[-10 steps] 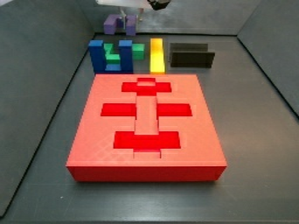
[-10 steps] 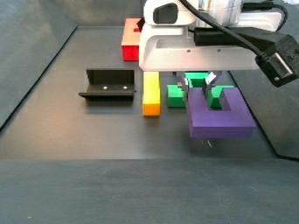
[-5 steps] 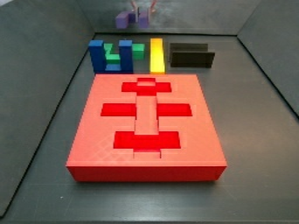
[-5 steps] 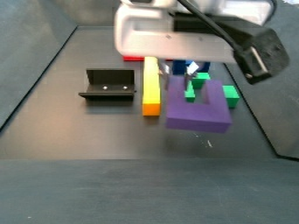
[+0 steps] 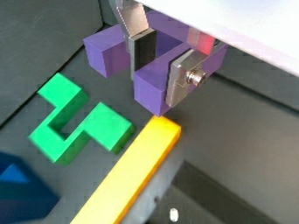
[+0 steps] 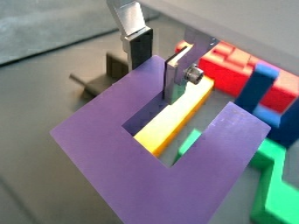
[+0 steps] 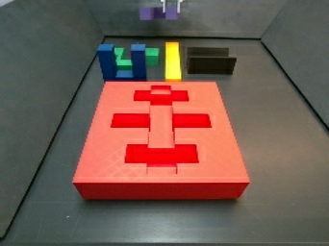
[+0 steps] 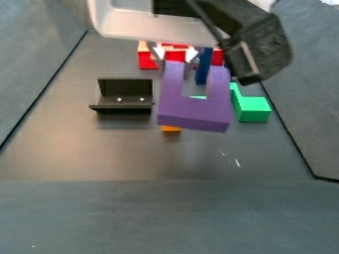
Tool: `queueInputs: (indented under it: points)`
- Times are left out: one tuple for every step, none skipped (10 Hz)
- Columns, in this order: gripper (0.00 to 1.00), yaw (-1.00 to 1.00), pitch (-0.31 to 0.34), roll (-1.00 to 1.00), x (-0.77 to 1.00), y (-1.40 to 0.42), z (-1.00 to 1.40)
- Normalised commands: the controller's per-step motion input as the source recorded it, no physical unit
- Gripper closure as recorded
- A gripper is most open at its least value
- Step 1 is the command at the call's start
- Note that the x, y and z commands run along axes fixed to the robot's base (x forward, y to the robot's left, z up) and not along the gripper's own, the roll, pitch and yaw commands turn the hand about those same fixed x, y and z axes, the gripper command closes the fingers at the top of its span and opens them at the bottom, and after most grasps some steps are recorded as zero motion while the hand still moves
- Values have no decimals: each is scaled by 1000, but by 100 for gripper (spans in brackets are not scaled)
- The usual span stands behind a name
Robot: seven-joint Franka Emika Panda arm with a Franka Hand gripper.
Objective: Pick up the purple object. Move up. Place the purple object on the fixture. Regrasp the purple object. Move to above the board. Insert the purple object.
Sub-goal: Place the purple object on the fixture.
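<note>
Seen from the wrist, the hand (image 6: 163,66) clamps one prong of the purple object (image 6: 176,166), held clear of the floor, so the U hangs open for setting down. Below lie the yellow bar (image 5: 126,175) and green block (image 5: 76,122). Farther off, the fixture (image 8: 122,97) waits empty beside them, the board (image 7: 161,135) beyond.

Even, diffuse overhead light; no hard shadows. Around the board (image 7: 161,135) the dark floor carries a soft sheen, brightest toward the back wall. All frames are low-resolution and slightly soft. In both wrist views the gripper (image 5: 162,54) and purple object (image 6: 163,162) sit close to the lens, their edges fairly sharp; a faint highlight marks the silver fingers (image 6: 184,70). In a side view the arm's housing above the purple object blurs.
</note>
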Motion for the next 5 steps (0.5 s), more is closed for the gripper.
queueInputs:
  points:
    - [100,-117,146,-700,997,-97,214]
    - [100,-17,340,-734,886,-166,283]
    - [100,0,409,-743,837,-189,286]
    - [100,0,403,-746,837,-206,286]
    - [100,0,400,-734,851,-234,274]
